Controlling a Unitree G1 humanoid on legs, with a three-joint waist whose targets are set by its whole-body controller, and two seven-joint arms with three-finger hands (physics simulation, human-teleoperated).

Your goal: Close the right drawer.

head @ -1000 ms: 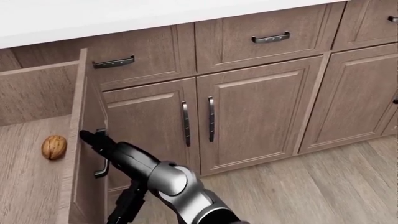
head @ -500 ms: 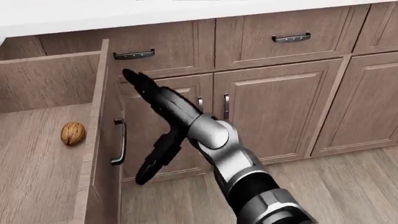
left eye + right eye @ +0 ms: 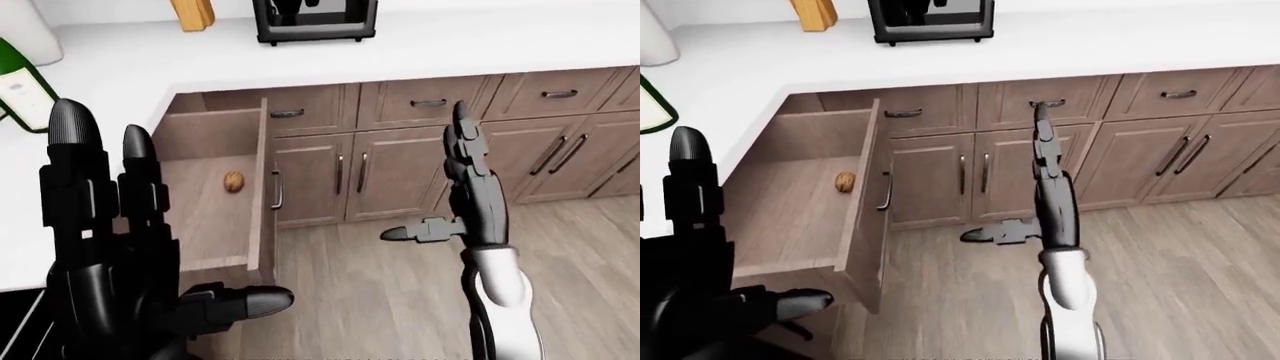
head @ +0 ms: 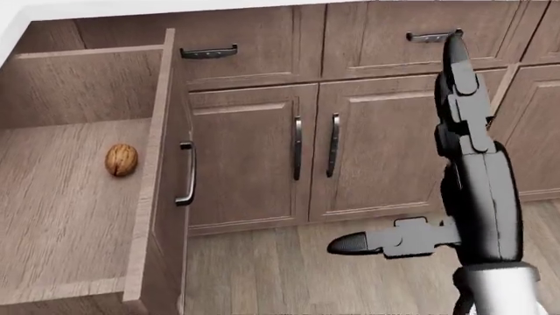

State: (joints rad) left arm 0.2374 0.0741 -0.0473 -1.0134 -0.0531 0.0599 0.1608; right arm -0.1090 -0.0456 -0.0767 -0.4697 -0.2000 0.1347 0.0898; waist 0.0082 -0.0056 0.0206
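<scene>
Spanning the top of the eye views: white surface (image 3: pixel 420 45) over brown cabinets, wood floor (image 3: pixel 380 292) below | drawer (image 4: pixel 162 170) pulled fully out at head-view left, a walnut (image 4: pixel 121 160) inside | right hand (image 4: pixel 464 131) raised, fingers together, thumb out, holding nothing, well right of the drawer | left hand (image 3: pixel 110 247) raised, spread, empty, at left-eye view's lower left | bare floor between right hand and drawer.

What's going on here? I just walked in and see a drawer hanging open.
A humanoid robot stands at wooden cabinets to shut the drawer, which is pulled fully out with a walnut inside. Both hands are raised, open and empty: the right hand right of the drawer, the left hand near the camera. Neither touches the drawer handle.
</scene>
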